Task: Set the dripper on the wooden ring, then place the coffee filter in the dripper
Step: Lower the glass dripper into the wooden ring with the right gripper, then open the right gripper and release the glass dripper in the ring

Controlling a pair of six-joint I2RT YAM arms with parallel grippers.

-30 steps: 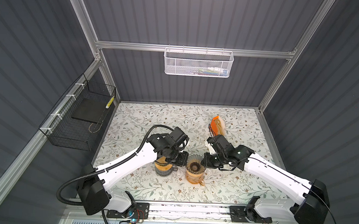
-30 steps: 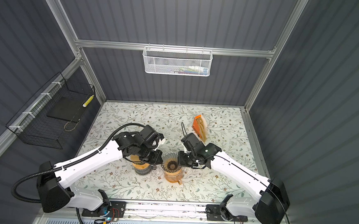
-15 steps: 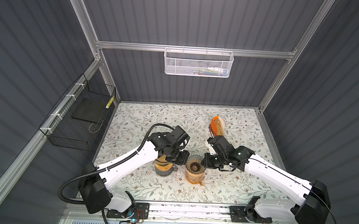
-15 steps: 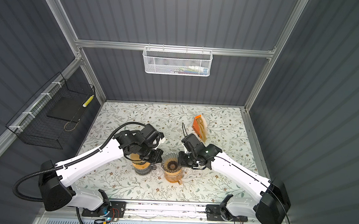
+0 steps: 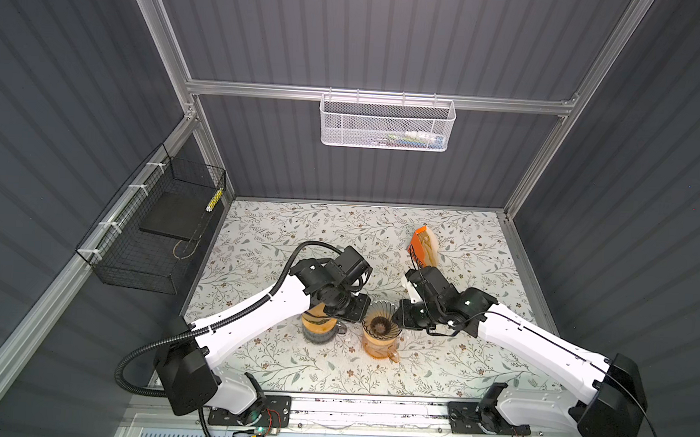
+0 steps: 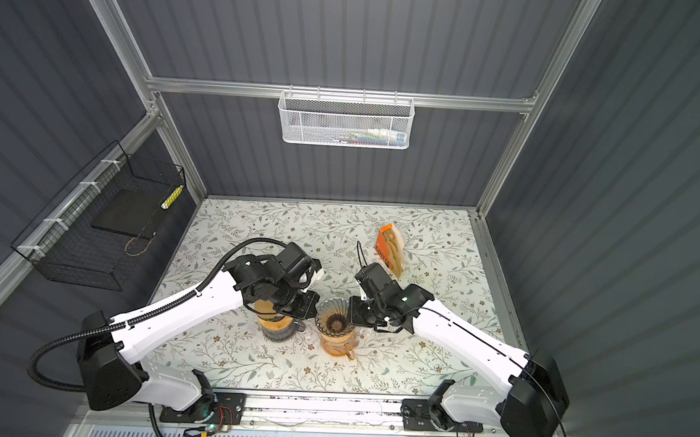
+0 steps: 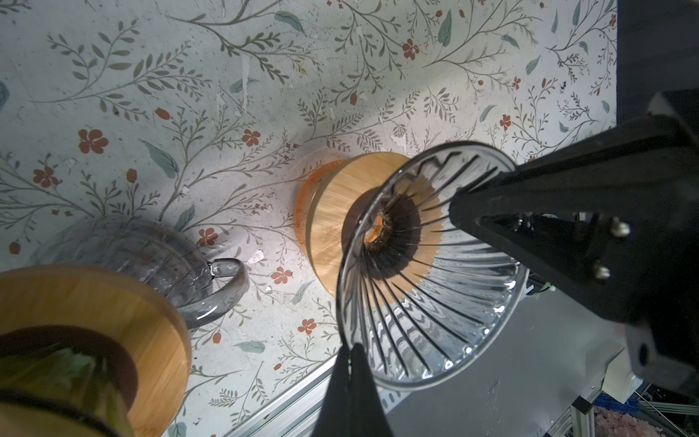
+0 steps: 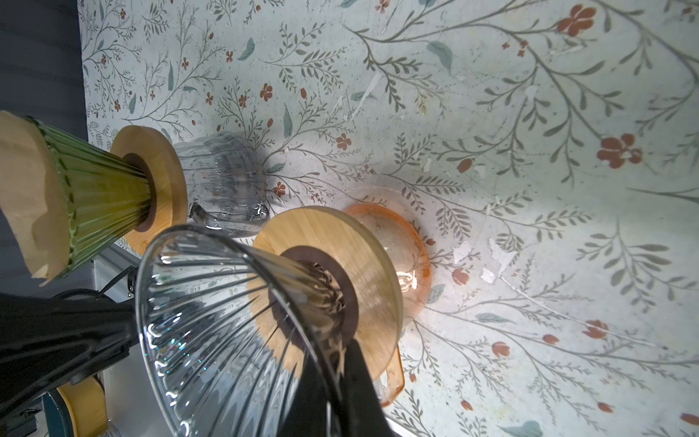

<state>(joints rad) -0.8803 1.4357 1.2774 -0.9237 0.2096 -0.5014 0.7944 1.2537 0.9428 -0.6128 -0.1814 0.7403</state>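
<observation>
The clear ribbed glass dripper sits on a wooden collar over an orange carafe; no paper shows inside it. My right gripper is shut on its wall, one finger inside and one outside. My left gripper is shut, its tips against the opposite rim; whether the rim lies between them is unclear. A tan coffee filter sits in a second, green dripper.
The green dripper's grey glass carafe stands just left of the orange one, under my left arm. An orange pack of filters stands at the back right. A black wire basket hangs on the left wall.
The left gripper's jaws have closed the last little bit beside the clear dripper's rim. Both arms have stayed almost where they were.
</observation>
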